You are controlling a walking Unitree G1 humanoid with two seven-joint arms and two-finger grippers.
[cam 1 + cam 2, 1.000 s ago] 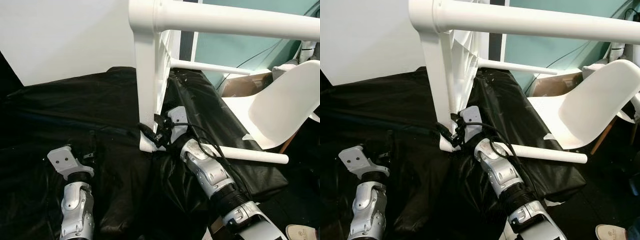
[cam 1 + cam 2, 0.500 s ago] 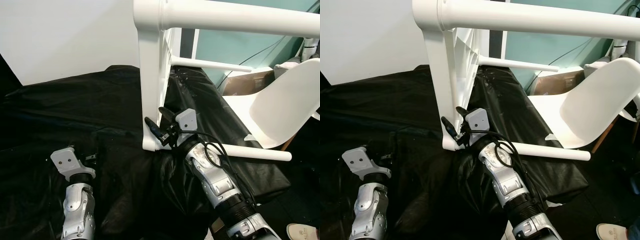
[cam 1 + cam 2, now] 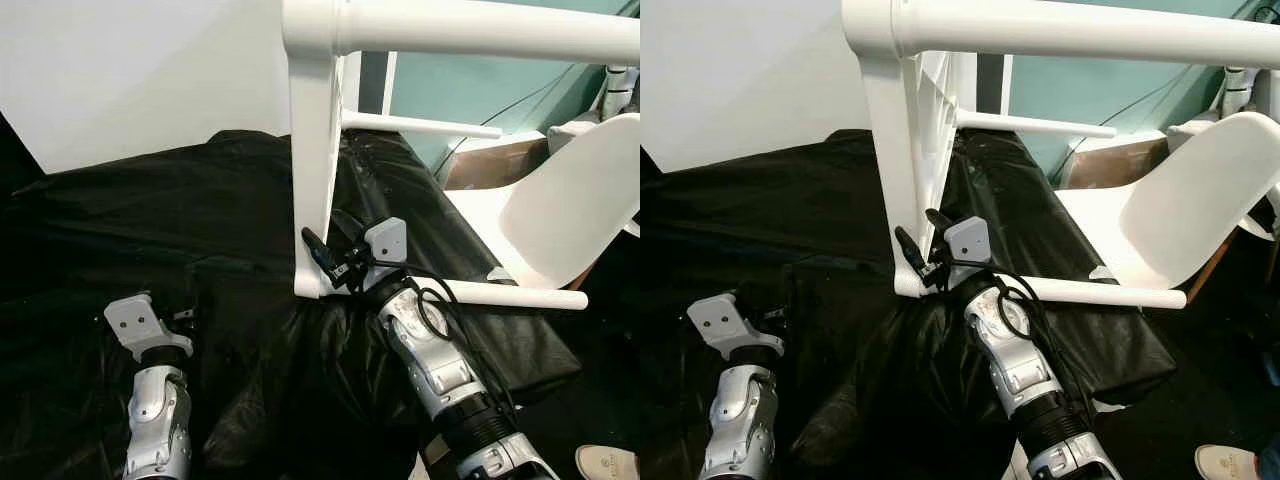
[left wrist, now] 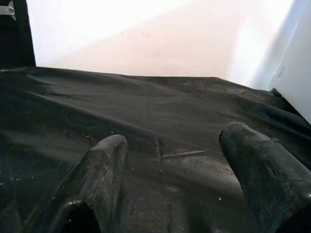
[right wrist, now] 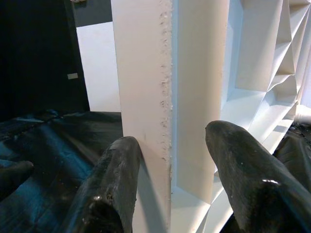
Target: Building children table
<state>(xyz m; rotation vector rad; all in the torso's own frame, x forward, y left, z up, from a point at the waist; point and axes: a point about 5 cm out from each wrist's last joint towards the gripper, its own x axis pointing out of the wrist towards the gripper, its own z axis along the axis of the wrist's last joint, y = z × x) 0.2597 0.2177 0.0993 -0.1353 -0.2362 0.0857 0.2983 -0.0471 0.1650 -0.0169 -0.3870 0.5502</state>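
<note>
While the left tool [image 4: 170,160] hovers open, the right tool [image 5: 167,179] straddles the white, ribbed table [image 3: 315,150] edge.

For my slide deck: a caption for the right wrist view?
Right gripper straddling the white table's edge, ribbed underside beside it.

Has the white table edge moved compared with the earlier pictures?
Yes. The table edge, with the right tool straddling it, shifted rightward, toward the white chair.
</note>
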